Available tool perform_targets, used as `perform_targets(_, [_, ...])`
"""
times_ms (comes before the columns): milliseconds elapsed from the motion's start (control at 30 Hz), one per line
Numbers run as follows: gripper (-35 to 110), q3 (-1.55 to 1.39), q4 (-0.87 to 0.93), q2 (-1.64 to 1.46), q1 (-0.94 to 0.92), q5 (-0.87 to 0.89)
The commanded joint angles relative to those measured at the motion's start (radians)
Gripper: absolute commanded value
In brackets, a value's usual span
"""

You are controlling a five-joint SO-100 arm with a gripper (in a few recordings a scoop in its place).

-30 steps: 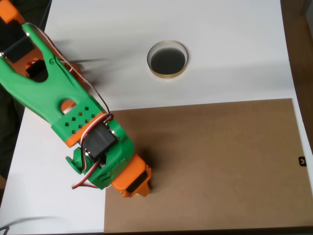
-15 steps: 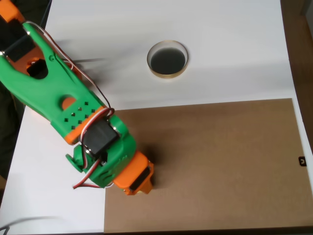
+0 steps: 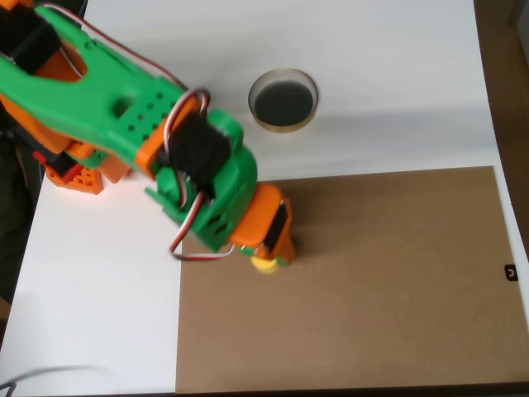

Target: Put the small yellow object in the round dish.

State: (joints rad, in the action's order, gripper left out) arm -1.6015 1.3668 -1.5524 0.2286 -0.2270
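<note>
A white table (image 3: 397,74) takes up most of the overhead view. A brown board (image 3: 372,281) lies flat on its lower right part, reaching down to the bottom edge. Near the board's right edge sits a small dark tag (image 3: 511,272). Dark floor (image 3: 508,50) shows past the table's right side.

Small yellow object (image 3: 265,265): partly visible, over the brown board. Round dish (image 3: 283,99): cream rim, dark interior, upright, well apart at 12 o'clock.
</note>
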Motion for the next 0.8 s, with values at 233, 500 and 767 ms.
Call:
perform_targets(233, [0,0.112,0.066,-0.104,0.206,0.017])
perform_targets(500, [0,0.118,0.097,-0.121,0.357,0.035])
perform_targets(767, [0,0.109,0.138,-0.147,0.476,0.037])
